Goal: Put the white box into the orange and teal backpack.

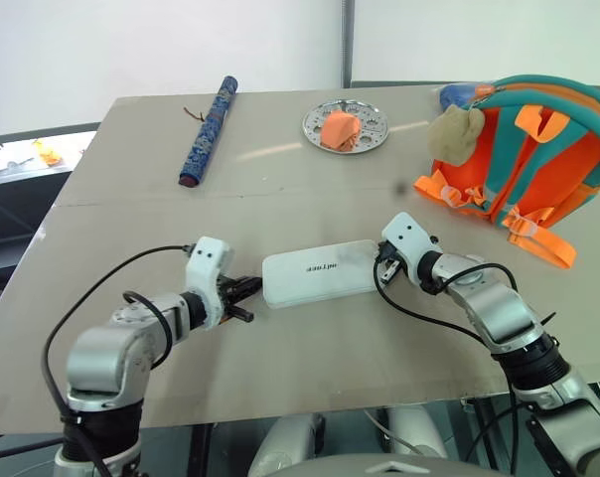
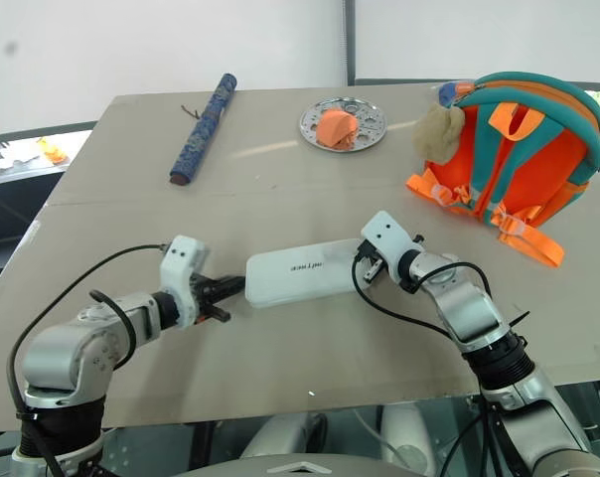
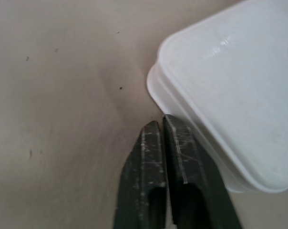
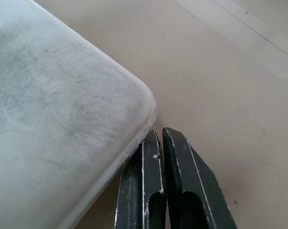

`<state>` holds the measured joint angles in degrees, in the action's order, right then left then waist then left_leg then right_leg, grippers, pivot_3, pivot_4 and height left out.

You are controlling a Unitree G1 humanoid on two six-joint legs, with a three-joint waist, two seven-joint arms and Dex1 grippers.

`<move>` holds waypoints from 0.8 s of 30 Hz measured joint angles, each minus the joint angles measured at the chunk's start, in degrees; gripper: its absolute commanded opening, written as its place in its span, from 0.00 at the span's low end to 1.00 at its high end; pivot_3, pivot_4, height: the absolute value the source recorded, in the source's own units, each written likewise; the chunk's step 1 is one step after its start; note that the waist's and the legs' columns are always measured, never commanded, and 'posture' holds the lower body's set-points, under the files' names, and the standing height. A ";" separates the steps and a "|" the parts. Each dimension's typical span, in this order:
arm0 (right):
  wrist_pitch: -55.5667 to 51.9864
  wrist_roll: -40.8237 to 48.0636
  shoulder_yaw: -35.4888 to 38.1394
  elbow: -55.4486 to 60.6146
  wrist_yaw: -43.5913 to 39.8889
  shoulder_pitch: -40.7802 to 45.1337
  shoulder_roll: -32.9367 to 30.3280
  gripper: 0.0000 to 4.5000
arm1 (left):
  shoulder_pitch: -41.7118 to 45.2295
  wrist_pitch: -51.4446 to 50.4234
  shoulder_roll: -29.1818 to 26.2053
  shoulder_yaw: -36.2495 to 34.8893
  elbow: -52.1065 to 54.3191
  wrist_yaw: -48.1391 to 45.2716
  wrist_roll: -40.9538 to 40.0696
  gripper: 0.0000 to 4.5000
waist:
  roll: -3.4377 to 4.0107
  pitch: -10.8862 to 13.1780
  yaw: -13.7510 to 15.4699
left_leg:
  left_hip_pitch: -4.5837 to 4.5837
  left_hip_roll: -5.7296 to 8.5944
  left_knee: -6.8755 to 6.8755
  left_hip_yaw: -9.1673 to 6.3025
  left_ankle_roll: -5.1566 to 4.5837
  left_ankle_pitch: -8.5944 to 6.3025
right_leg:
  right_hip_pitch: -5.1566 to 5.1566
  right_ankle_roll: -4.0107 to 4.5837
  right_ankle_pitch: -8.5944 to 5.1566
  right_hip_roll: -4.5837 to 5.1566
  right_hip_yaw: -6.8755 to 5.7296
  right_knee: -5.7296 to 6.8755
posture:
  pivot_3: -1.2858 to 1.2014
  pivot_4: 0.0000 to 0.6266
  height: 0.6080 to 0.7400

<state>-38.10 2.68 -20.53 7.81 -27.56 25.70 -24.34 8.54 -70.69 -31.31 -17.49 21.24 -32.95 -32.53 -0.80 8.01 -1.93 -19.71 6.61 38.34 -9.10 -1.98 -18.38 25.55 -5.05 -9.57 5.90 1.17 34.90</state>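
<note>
Tabletop [image 1: 310, 338], arms flanking white box [image 1: 318, 272]

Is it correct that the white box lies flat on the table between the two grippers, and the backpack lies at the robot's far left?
Not quite. The white box does lie between the left gripper and right gripper, but the head views show the backpack at the far right.
</note>
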 measured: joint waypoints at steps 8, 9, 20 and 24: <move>2.69 -1.15 -0.29 -1.57 -2.32 0.34 0.57 0.00 | 7.29 -16.81 -7.13 -8.96 -13.94 -7.65 -11.53 0.99 | -0.01 0.00 -0.44 | -0.01 -0.09 -0.02 0.00 0.08 -0.04 | 0.04 0.01 0.00 -0.10 0.01 -0.05 | 0.52 0.24 0.93; 2.84 -1.33 -0.28 -1.60 -2.41 0.34 0.58 0.00 | 7.84 -18.41 -6.99 -9.18 -14.35 -7.60 -12.44 0.99 | -0.01 0.00 -0.43 | -0.01 -0.08 -0.02 0.00 0.07 -0.05 | 0.04 0.01 0.00 -0.09 0.02 -0.06 | 0.52 0.24 0.93; 1.88 -2.02 0.29 -0.17 -3.45 -0.84 1.96 0.00 | 7.75 -20.42 1.16 -9.34 -13.12 2.35 -20.99 0.99 | 0.27 -0.23 0.45 | -0.01 -0.03 0.00 -0.02 0.08 -0.05 | 0.01 0.02 0.01 -0.01 0.01 -0.06 | 0.52 0.24 0.93; -0.11 -1.08 -0.39 1.02 -5.00 -1.93 4.04 0.00 | 7.67 -19.98 4.68 -10.43 -12.77 5.75 -22.10 0.99 | 0.36 -0.56 1.73 | 0.01 -0.02 0.02 -0.07 0.08 -0.05 | -0.06 0.02 0.01 0.00 -0.04 -0.06 | 0.52 0.24 0.93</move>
<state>-38.21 1.60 -20.92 8.83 -32.57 23.77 -20.29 16.20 -90.67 -26.63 -27.92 8.47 -27.21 -54.62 -0.44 7.45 -0.19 -19.70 6.59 38.36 -9.17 -1.90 -18.43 25.50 -5.03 -9.56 5.90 1.13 34.84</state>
